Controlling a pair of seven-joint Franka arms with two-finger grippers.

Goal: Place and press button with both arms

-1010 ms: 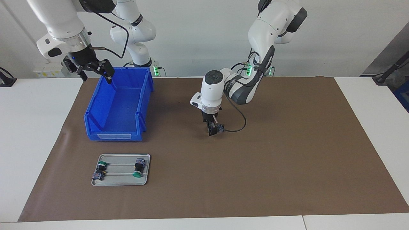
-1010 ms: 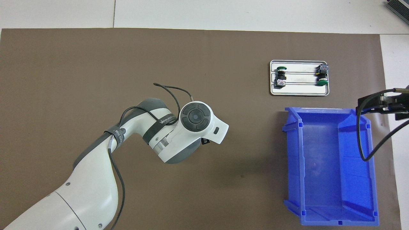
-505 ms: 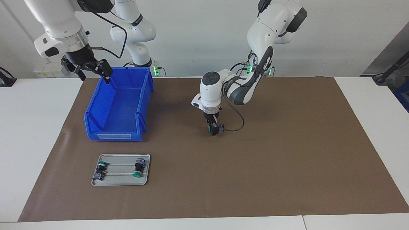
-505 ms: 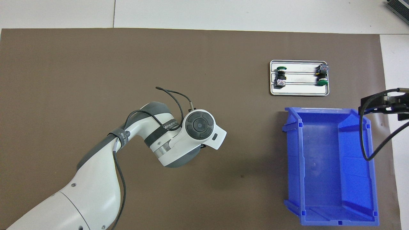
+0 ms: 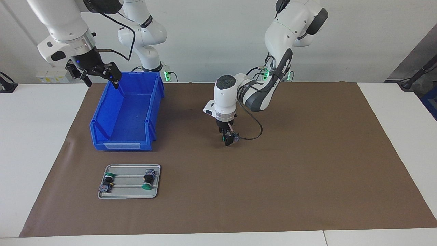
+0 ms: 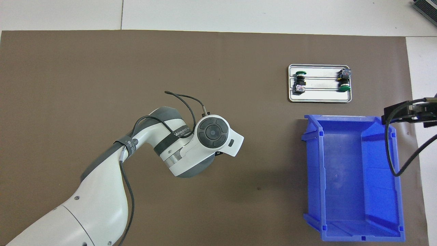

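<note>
The button [image 5: 229, 137] is held in the left claw [image 5: 228, 138], clasped between its fingers, green cap toward the right arm's end of the desk and blue-grey base toward the left arm's end. The claw points straight down over the middle of the brown mat [image 5: 307, 171], and whether the button touches the mat cannot be told. In the overhead view both are hidden under the white wrist of the left arm.

The right claw [image 5: 99, 73] hangs with its fingers spread wide and nothing between them, above the blue bin's [image 5: 124, 116] end nearest the tray, at the right arm's end of the desk [image 5: 34, 136].

Farther from the robots than the bin lies a silver tray [image 5: 129, 195], just beside it and apart from it, carrying two other green-capped switches [image 5: 108, 176] [image 5: 146, 186] on their sides. Bin and tray are well apart from the left claw.

Around the left claw the mat is bare on every side, with the widest bare stretch toward the left arm's end. The mat's edges lie inside the desk's white top.

On the left arm's dark wrist band white lettering is seen, too small to be read. A pale label strip on the bin's front wall shows no readable writing
</note>
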